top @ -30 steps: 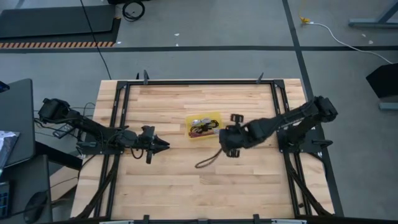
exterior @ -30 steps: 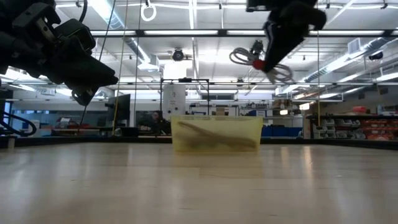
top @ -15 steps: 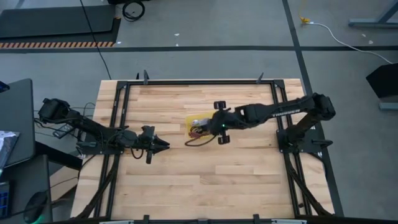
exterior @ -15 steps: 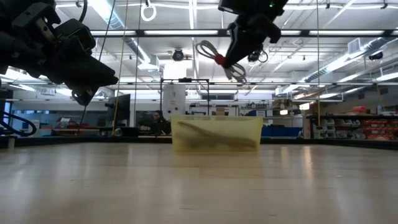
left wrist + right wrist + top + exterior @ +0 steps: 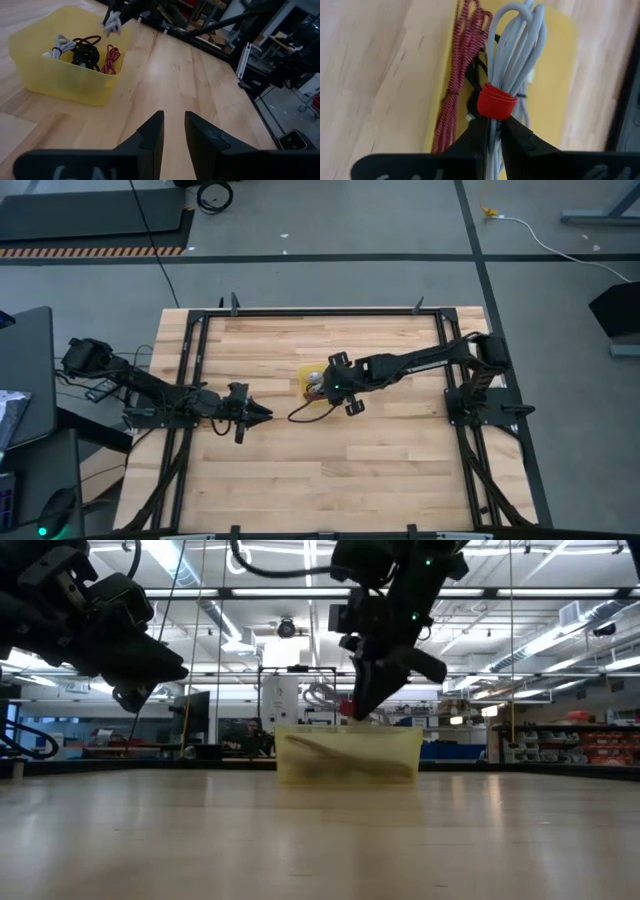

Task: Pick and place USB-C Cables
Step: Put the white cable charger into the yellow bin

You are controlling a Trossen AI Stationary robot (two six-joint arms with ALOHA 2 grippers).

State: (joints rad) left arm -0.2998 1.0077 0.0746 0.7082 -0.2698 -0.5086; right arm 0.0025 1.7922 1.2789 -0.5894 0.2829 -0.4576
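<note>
My right gripper (image 5: 326, 383) hangs over the yellow bin (image 5: 345, 367), shut on the white USB-C cable bundle with a red band (image 5: 496, 100). In the low view the bundle's red band (image 5: 347, 708) sits just above the bin's rim (image 5: 350, 730). The left wrist view shows the grey-silver bundle (image 5: 61, 44), the black bundle (image 5: 85, 50) and the dark red bundle (image 5: 111, 57) lying inside the bin. My left gripper (image 5: 260, 413) waits part open above the table, left of the bin. My right gripper pinches the white bundle between its two fingers (image 5: 475, 135), just behind the red band (image 5: 495, 107). The bundle's looped end (image 5: 520, 30) sticks out past the fingertips. It is lifted clear, hanging over the bin's inside (image 5: 112, 22).
The bin stands near the middle of the wooden table (image 5: 300, 480). Bare wood lies on the near half and to the bin's left. A black frame rail (image 5: 320, 311) runs round the table's edges.
My right gripper, still shut on the white bundle, has moved from near the bin's right near side toward the table's left and far edge until it is over the bin. It has also come down from high above to just above the bin's rim.
</note>
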